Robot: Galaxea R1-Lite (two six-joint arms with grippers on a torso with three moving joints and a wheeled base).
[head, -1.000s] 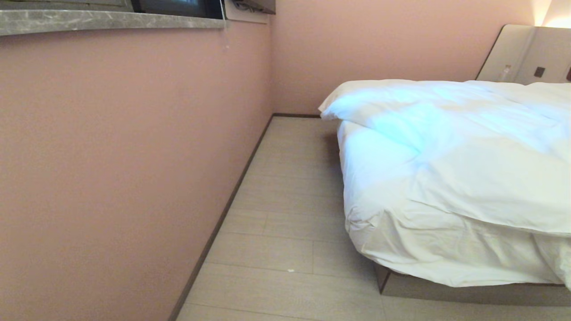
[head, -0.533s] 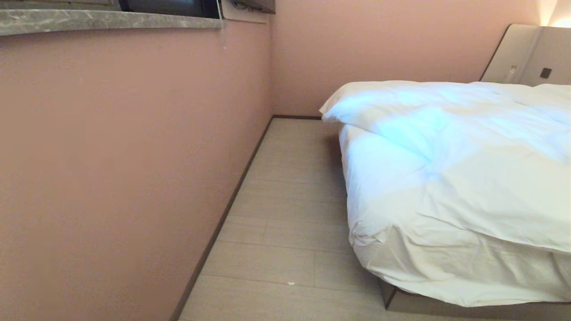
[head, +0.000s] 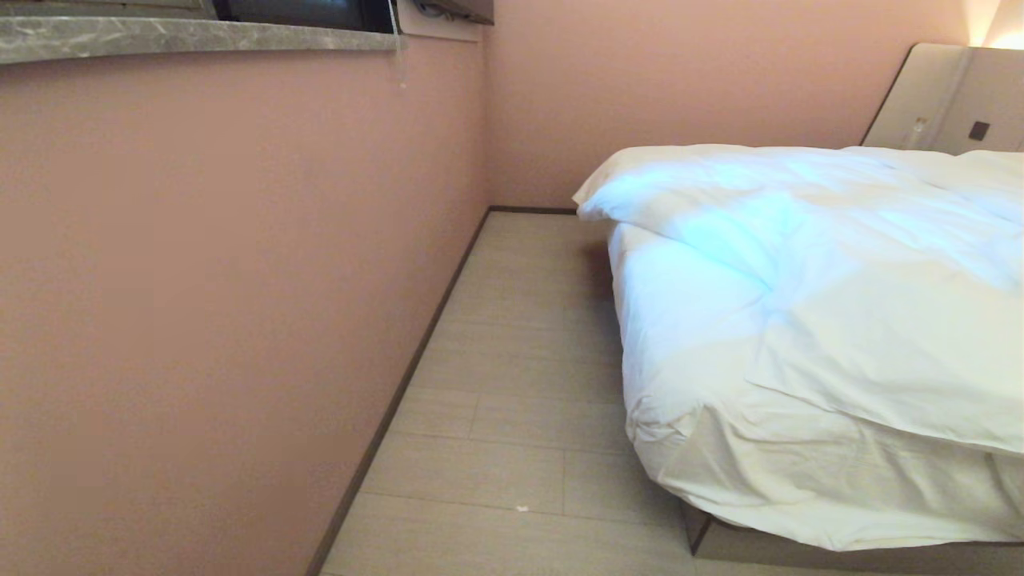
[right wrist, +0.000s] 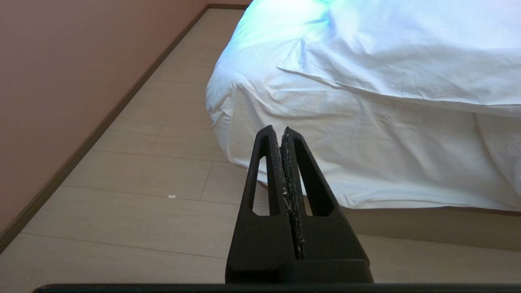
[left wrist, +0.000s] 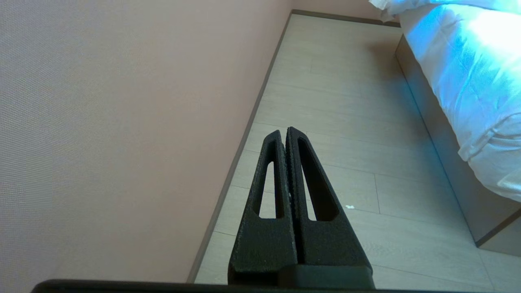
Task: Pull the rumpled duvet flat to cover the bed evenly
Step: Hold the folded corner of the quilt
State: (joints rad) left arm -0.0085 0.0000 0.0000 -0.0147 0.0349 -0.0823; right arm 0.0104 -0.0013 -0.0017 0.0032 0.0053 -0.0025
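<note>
On the bed (head: 800,552), the duvet (head: 864,320) lies creased, apparently folded back.

A big plain pink wall (head: 224,304) runs along one side of the room. Another pink wall (head: 680,88) meets it at the far corner. On top of the near wall sits a grey stone ledge (head: 192,36) with pale streaks in it. A dark window (head: 304,12) is just above the ledge. The floor (head: 512,384) is made of long pale wood-look boards. A thin dark brown strip (head: 400,392) runs where the wall meets the floor. A tiny white scrap (head: 522,507) lies on the floor boards. Warm yellow light (head: 992,24) glows in the far top corner.
</note>
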